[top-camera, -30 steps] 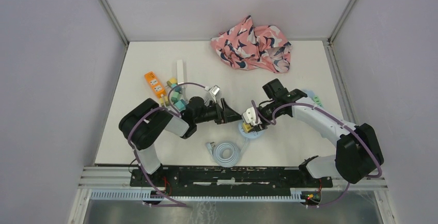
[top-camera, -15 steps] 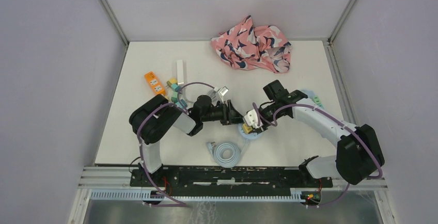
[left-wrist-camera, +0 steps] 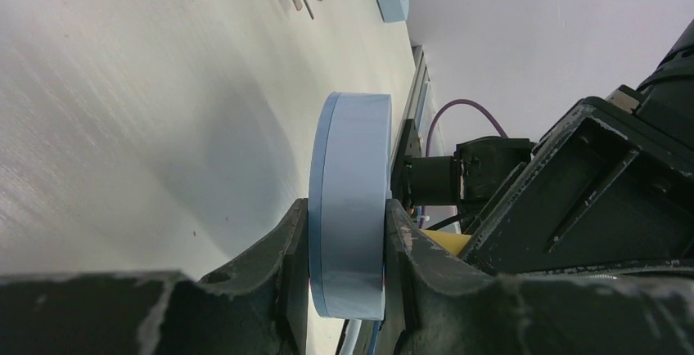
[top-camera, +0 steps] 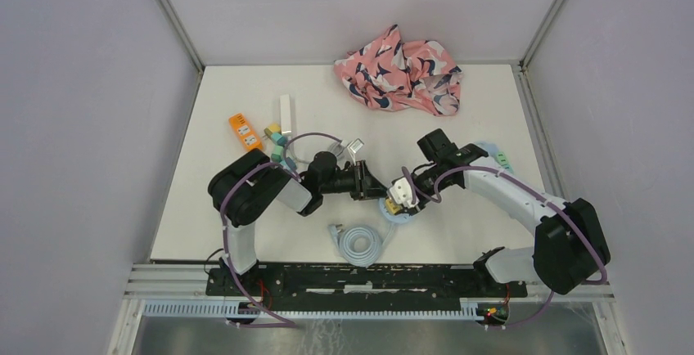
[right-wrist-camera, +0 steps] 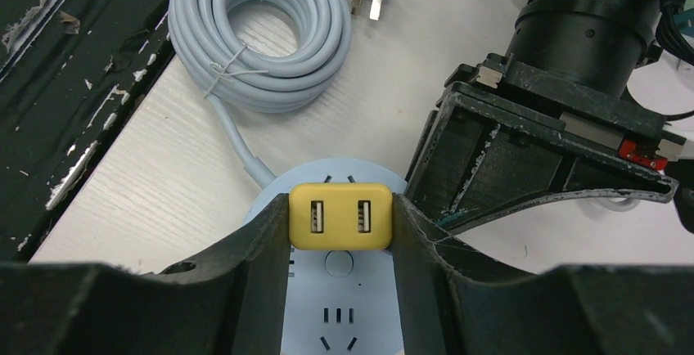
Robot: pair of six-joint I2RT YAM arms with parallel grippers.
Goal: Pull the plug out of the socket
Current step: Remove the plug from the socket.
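A round light-blue socket (top-camera: 396, 212) is held tilted above the table in the middle, with a yellow plug (top-camera: 394, 203) carrying two USB ports seated in its top. In the right wrist view my right gripper (right-wrist-camera: 340, 222) is shut on the yellow plug (right-wrist-camera: 340, 216), one finger on each short side, above the socket (right-wrist-camera: 344, 306) face. My left gripper (top-camera: 372, 189) comes in from the left. Its wrist view shows the socket (left-wrist-camera: 352, 191) edge-on, with the left gripper (left-wrist-camera: 348, 240) shut on its rim. A sliver of the yellow plug (left-wrist-camera: 448, 240) shows behind.
The socket's coiled grey cable (top-camera: 358, 241) and its plug lie toward the near edge. A pink patterned cloth (top-camera: 401, 69) is at the back. An orange device (top-camera: 245, 132), a white bar (top-camera: 286, 112) and several small coloured blocks (top-camera: 278, 147) sit at the left.
My left gripper has moved right to the socket and closed on its rim. The right gripper has stayed shut on the yellow plug.
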